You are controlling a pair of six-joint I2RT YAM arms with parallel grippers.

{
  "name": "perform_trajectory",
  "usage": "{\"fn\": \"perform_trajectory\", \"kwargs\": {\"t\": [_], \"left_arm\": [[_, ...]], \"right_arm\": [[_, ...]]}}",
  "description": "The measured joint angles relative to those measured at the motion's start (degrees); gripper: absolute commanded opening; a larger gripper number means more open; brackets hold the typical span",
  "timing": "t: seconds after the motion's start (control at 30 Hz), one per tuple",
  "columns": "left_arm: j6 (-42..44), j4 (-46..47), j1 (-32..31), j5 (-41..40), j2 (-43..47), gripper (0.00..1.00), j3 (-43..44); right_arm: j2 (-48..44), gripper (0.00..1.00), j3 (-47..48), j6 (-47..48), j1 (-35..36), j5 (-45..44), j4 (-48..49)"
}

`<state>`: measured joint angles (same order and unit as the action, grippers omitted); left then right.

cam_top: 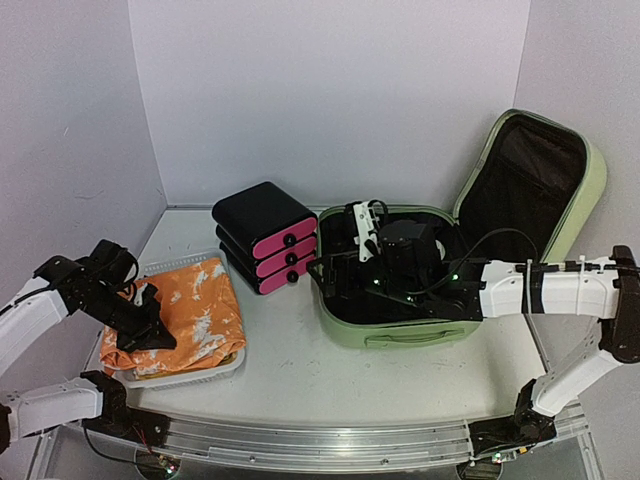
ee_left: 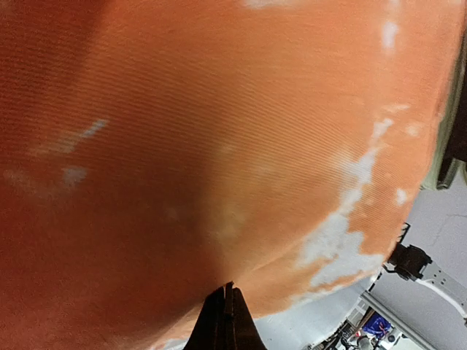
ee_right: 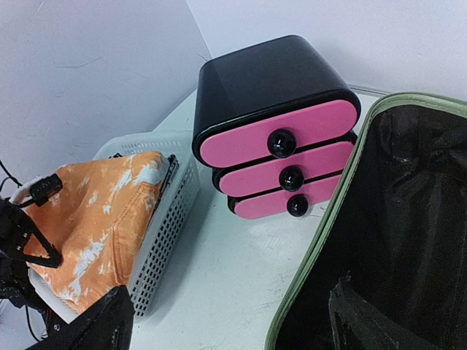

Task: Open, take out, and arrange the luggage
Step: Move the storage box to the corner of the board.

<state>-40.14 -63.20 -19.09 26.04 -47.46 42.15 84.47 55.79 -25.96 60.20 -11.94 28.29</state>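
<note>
Orange cloth with white blotches [cam_top: 190, 310] lies draped over the white perforated plastic basket [cam_top: 205, 372] at the near left of the table [cam_top: 300, 375]. The left gripper [cam_top: 148, 322] is at the cloth's left edge with its jaws closed together; whether a fold is pinched between them cannot be told. To the right and farther back stands a black three-drawer box with pink fronts [cam_top: 265, 235]. Just beside it, right of centre, the large light-green hard-shell luggage [cam_top: 400, 333] lies open, its lid [cam_top: 535, 175] tilted up at the far right and its black lining exposed. The right gripper [ee_right: 233, 324] sits inside the left part of the base shell, jaws spread wide, holding nothing.
</note>
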Motion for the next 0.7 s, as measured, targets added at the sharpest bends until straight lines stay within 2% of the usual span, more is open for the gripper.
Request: {"fn": "perform_trajectory", "kwargs": {"t": [0.3, 0.5, 0.7], "left_arm": [[-0.9, 2.2, -0.3, -4.0, -6.5, 0.0, -1.4], [-3.6, 5.7, -0.5, -5.5, -15.1, 0.0, -1.4], [-4.3, 9.3, 0.7, -7.8, -19.5, 0.0, -0.7]], "right_arm": [[1.1, 0.92, 0.0, 0.1, 0.0, -0.4, 0.0], [1.6, 0.92, 0.0, 0.5, 0.0, -0.6, 0.0], [1.2, 0.92, -0.1, 0.4, 0.0, -0.8, -0.2]]}}
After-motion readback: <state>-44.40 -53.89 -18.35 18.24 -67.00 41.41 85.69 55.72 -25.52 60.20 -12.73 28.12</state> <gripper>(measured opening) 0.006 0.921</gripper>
